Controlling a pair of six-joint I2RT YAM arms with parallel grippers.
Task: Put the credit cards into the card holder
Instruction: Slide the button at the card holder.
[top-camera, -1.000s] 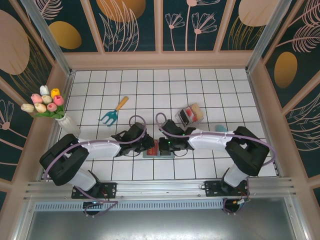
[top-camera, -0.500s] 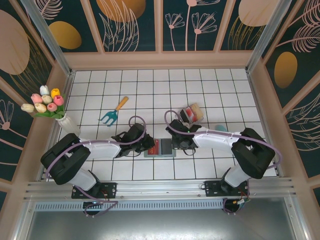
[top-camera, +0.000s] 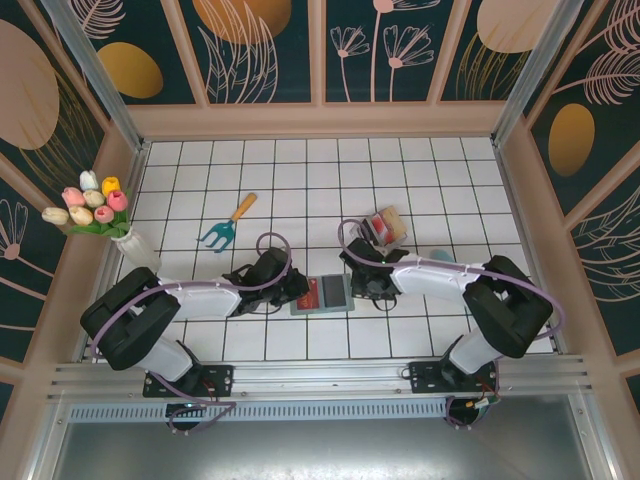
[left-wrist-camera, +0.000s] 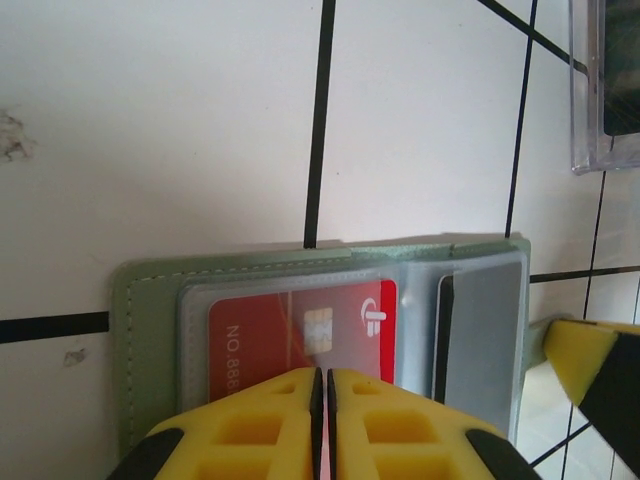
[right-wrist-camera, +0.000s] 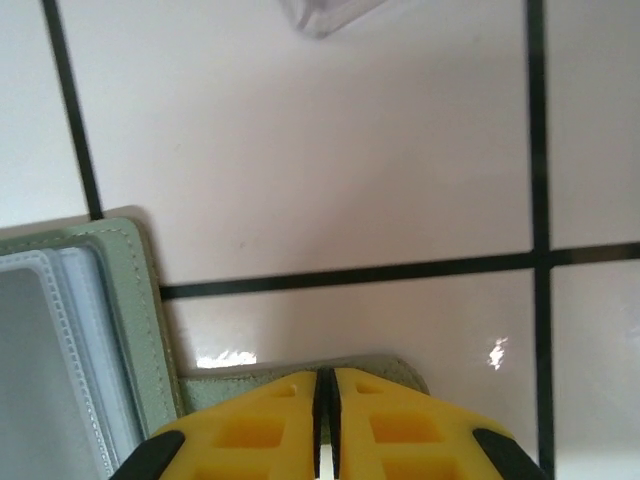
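The sage-green card holder (top-camera: 349, 291) lies open on the tiles between my arms. A red credit card (top-camera: 308, 293) sits in its left clear pocket (left-wrist-camera: 300, 325); the right grey pocket (left-wrist-camera: 480, 330) looks empty. My left gripper (top-camera: 293, 290) is shut, its tips (left-wrist-camera: 320, 372) low over the red card's near edge. My right gripper (top-camera: 358, 284) is shut too, tips (right-wrist-camera: 324, 374) resting at the holder's small snap tab (right-wrist-camera: 400, 368). More credit cards (top-camera: 382, 226) lie in a clear tray behind the right gripper.
The clear tray (left-wrist-camera: 590, 150) stands just beyond the holder. A teal garden fork (top-camera: 226, 228) lies at the back left, a vase of tulips (top-camera: 95, 212) by the left wall, and a small teal object (top-camera: 440, 256) beside the right forearm. Wooden walls ring the tiled floor.
My right gripper slid rightwards off the middle of the holder to its right edge, uncovering the grey pocket. The holder shifted slightly right. The left gripper stayed put.
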